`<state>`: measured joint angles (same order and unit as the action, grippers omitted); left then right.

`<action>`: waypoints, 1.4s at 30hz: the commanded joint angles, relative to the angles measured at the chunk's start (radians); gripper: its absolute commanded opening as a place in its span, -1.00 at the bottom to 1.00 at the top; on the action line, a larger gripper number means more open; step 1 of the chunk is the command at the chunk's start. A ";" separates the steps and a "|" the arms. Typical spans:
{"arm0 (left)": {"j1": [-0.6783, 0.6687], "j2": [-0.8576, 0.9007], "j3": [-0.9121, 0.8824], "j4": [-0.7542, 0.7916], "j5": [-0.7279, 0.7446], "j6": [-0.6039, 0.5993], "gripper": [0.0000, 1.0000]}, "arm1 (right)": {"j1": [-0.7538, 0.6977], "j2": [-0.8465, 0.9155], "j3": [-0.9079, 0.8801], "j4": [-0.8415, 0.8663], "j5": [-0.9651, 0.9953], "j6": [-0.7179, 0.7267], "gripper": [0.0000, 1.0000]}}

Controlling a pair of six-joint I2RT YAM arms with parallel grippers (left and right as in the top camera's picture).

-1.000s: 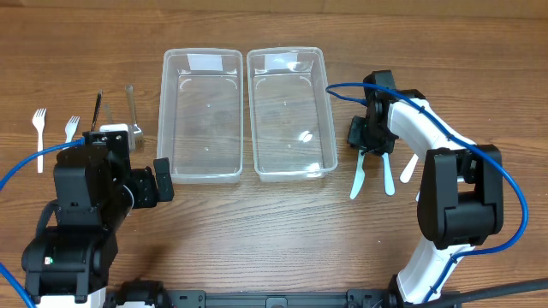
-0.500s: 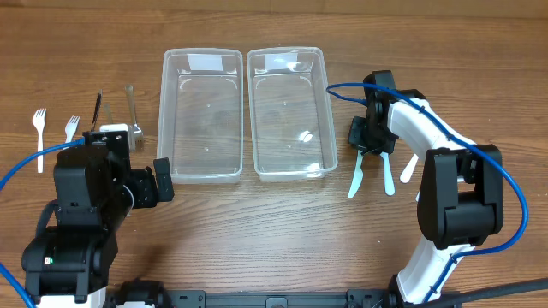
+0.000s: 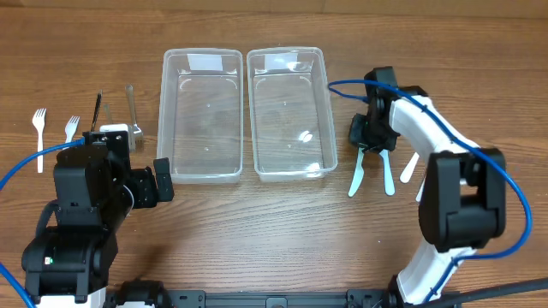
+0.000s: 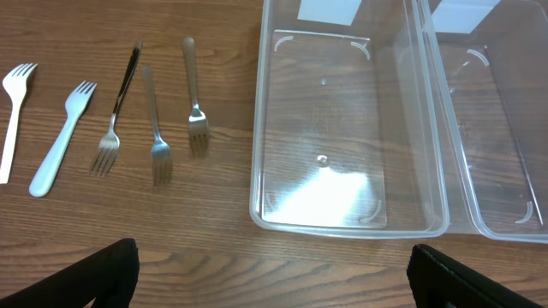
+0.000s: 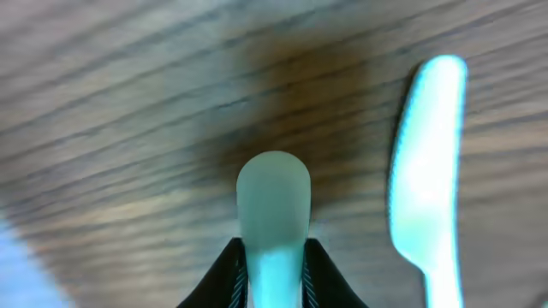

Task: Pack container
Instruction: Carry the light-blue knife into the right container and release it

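Currently both containers [image 3: 327, 111] are empty; right gripper [image 5: 274, 275] clamps one plastic utensil [image 5: 274, 205]; left gripper [image 4: 274, 282] is spread apart; forks [image 4: 154, 128] remain unpacked.

The overhead camera looks straight down on the whole table [image 3: 257, 222] from well above. The left wrist camera sits high, tilted forward and down over the forks [image 4: 154, 128] and the left tub [image 4: 347, 128], both also in the overhead view. The right wrist camera is very near the wood and blurred. A knife [image 5: 272, 205] is in its view, and the overhead shows that knife beside the right tub [image 3: 288, 111].
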<state>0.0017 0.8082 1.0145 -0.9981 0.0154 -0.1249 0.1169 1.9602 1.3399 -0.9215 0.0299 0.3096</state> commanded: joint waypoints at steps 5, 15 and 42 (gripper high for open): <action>0.005 -0.003 0.026 0.003 0.011 -0.010 1.00 | 0.015 -0.325 0.205 -0.163 0.022 -0.012 -0.92; 0.005 -0.003 0.026 0.000 0.012 -0.011 1.00 | 0.393 -0.294 0.286 0.063 0.066 -0.040 -0.93; 0.005 -0.003 0.026 -0.026 0.011 -0.010 1.00 | 0.177 -0.323 0.609 -0.308 0.172 0.013 0.93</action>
<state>0.0017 0.8082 1.0145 -1.0256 0.0154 -0.1249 0.4248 1.8057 1.9026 -1.1683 0.1497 0.2928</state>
